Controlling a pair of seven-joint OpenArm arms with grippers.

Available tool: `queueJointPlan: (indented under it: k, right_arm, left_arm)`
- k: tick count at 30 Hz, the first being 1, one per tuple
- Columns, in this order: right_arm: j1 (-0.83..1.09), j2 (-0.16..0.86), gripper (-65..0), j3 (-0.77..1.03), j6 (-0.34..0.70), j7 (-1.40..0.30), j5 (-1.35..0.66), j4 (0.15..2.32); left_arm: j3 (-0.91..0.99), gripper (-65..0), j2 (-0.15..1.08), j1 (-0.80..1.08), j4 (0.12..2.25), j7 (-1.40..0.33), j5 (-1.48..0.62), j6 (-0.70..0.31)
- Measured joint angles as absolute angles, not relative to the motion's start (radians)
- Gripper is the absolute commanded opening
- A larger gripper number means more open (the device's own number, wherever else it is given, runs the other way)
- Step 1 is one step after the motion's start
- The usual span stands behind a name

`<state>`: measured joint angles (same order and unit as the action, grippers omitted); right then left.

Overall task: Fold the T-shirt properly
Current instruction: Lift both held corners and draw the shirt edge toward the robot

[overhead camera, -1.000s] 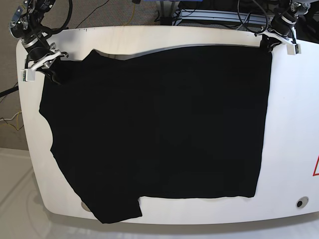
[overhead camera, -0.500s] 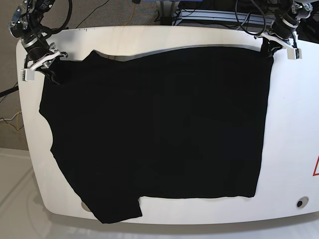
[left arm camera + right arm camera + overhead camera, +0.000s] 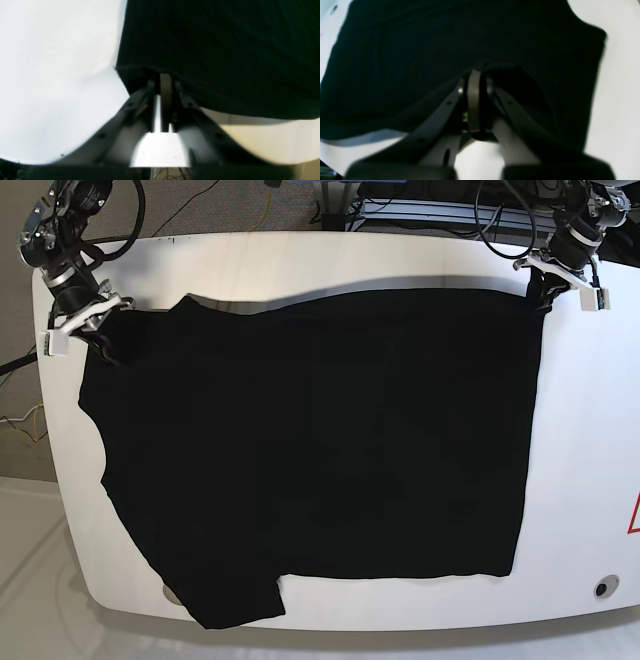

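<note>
The black T-shirt point(image 3: 320, 440) lies spread over most of the white table point(image 3: 590, 430). One sleeve reaches the front edge at the lower left. At the far right corner, my left gripper point(image 3: 543, 288) pinches the hem. In the left wrist view its fingers point(image 3: 165, 83) stand almost together at the cloth's edge point(image 3: 212, 50), and the hem casts a shadow on the table. At the far left, my right gripper point(image 3: 103, 345) is shut on the shoulder area. The right wrist view shows cloth point(image 3: 420, 50) tented up at the closed tips of the right gripper point(image 3: 476, 72).
Cables and a metal frame point(image 3: 430, 205) sit behind the table's far edge. A red triangle mark point(image 3: 634, 515) and a small round hole point(image 3: 601, 588) are on the bare strip of table at the right. Floor shows beyond the rounded left edge point(image 3: 40, 430).
Both grippers have shifted a little toward the near side. The shirt's far edge has come with them and now lies slightly closer to the front.
</note>
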<state>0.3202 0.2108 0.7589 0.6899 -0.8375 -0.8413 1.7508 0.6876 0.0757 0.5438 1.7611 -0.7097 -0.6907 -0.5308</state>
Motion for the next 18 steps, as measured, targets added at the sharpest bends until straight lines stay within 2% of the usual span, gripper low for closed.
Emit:
queueJointPlan:
  k: [2, 6, 8, 18]
  right_arm:
    - [0.3, 0.211, -64.5, 0.747, 0.691, -0.828, -0.84, 1.724]
    - [0.277, 0.208, -64.9, 0.718, 0.689, -0.837, -0.826, 1.712]
    - [0.27, 0.208, -65.0, 0.71, 0.693, -0.834, -0.826, 1.712]
    - [0.179, 0.211, -65.0, 0.681, 0.692, -0.828, -0.789, 1.72]
  left_arm:
    - [0.687, -52.6, 0.075, 0.532, 1.758, -0.71, -0.685, -0.531]
    - [0.685, -54.1, 0.075, 0.505, 1.765, -0.709, -0.69, -0.532]
    - [0.685, -64.9, 0.075, 0.493, 1.774, -0.71, -0.689, -0.531]
    - [0.68, -65.0, 0.071, 0.396, 1.869, -0.733, -0.696, -0.485]
